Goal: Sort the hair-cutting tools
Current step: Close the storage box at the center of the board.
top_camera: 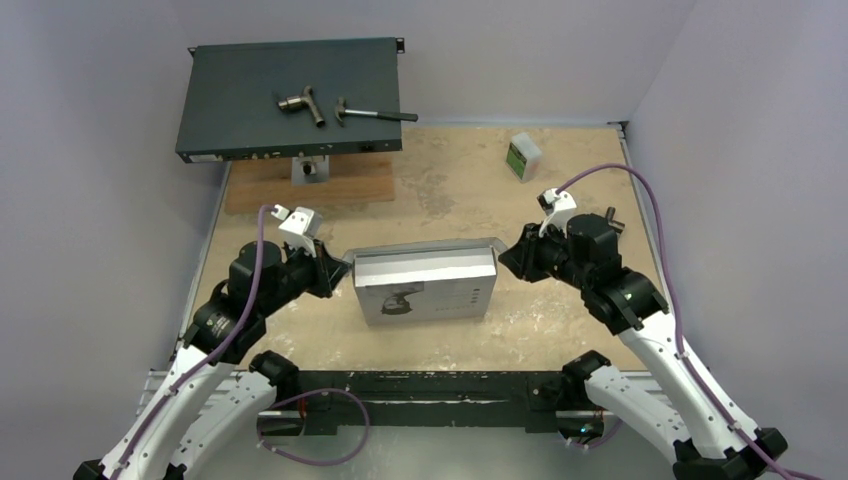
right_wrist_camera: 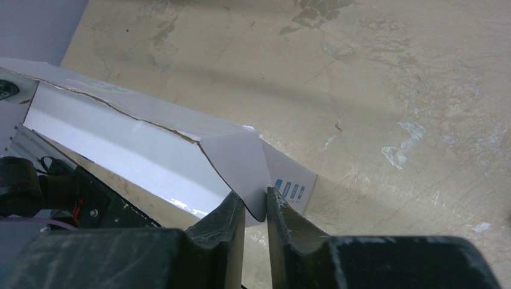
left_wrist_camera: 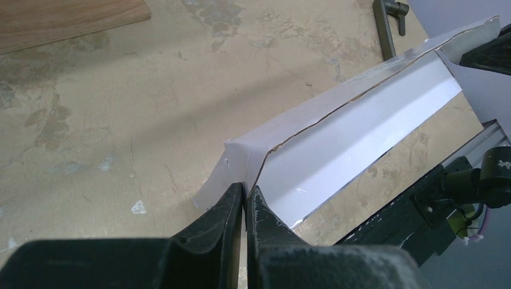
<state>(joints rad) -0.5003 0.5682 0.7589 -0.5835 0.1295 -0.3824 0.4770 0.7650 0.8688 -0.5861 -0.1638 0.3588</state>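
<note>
Box [top_camera: 425, 268]: glossy wht cardbd. Tabletop [top_camera: 450, 180]: rough, matt. Plank [top_camera: 270, 190]: wood.

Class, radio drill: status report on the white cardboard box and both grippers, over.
Left gripper shut on left end flap of white cardboard box. Right gripper closing on right flap. Contents hidden. Grey metal hammer far back, clear.

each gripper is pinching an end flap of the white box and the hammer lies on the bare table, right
No: the top external view shows the hammer on the dark flat case at the back left, not the bare table. The left gripper does pinch a flap of the white box, but the right gripper is still closing on its flap.
</note>
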